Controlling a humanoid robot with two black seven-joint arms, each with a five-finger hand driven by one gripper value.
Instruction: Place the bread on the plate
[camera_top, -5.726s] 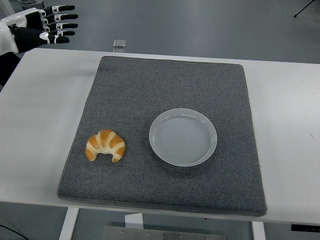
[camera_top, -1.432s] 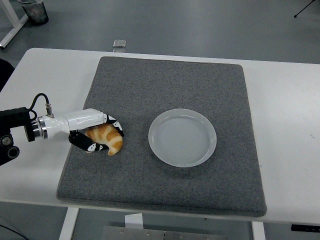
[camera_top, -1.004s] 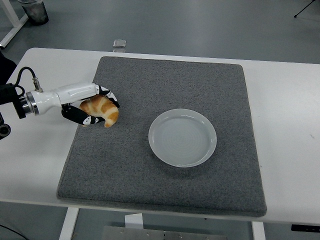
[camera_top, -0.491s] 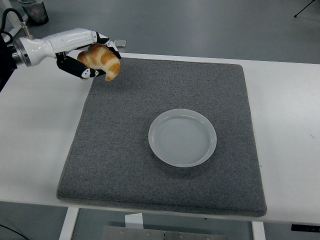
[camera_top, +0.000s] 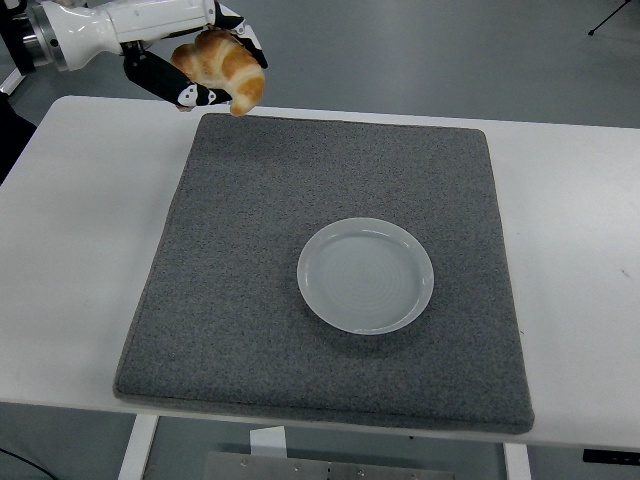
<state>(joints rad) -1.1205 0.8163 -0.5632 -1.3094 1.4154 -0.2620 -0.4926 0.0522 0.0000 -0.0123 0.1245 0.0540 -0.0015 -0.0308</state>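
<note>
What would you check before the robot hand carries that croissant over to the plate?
1. Croissant held in left robot hand: ok, fingers wrap it.
2. Croissant lifted off the grey mat: ok.
3. Plate bare: ok.
4. Plate flat on the mat: ok.
5. Way from croissant to plate free of things: ok.
6. Firmness of the hold: cannot tell.
</note>
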